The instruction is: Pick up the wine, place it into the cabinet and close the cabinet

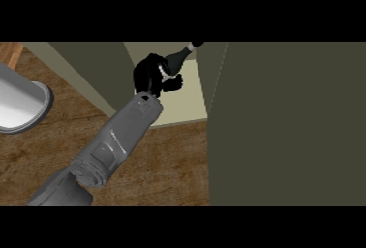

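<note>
One broad dark olive panel (286, 121) filling the right side, flat and matte, probably the open door of the cabinet (190, 104). Beside it, brown wood-grained desk (164, 164), mottled and dull. Between two olive walls, the cabinet's pale, smooth inner floor, open toward the viewer. At the left edge, part of a grey metal cylinder (18, 101) with a flared rim, glossy, well apart from the action.

Reaching up from the lower left, a grey forearm (121, 135), smooth and faintly shiny. At its end, the left robot hand (151, 72), black, fingers curled round the wine (178, 55), already over the cabinet's floor. Only the bottle's neck and black top showing, tilted up and right toward the door's edge; body hidden in the grasp. Right robot hand nowhere in sight.

Risks, judged from here: neck striking the door's edge if pushed further right; tipping on release, since tilted rather than upright; door swing blocked if set down too near the opening.
</note>
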Motion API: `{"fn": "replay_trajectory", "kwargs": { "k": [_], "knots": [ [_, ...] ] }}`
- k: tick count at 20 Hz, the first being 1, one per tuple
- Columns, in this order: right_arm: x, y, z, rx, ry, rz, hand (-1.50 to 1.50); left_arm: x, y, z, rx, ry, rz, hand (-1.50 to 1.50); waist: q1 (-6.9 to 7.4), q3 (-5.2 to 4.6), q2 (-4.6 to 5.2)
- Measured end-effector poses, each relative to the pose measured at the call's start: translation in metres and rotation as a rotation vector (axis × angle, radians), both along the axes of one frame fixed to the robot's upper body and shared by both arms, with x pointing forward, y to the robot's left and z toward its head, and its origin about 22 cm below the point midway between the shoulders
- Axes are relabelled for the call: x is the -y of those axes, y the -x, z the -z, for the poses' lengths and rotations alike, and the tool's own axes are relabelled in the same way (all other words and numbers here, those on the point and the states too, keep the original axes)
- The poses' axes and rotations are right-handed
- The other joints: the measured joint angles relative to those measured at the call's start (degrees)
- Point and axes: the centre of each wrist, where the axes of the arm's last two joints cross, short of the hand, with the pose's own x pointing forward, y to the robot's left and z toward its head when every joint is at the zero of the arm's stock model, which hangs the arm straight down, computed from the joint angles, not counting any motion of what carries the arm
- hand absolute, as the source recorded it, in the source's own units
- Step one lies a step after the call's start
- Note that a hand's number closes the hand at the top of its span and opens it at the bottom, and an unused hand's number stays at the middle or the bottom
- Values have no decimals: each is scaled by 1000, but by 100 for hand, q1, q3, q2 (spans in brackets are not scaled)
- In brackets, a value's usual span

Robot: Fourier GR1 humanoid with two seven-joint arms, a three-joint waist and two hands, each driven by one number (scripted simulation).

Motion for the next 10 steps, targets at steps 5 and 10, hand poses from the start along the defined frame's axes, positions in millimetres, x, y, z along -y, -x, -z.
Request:
{"fn": "replay_trajectory", "kwargs": {
  "k": [5,10],
  "knots": [
    [-2,0,1,-3,-11,-9,-150,-4,2,5,-11,-58,-23,-150,13,-1,9],
    [-2,-1,1,4,-18,-12,-150,-10,6,15,-41,-100,-43,-150,24,-5,21]
  ]
}}
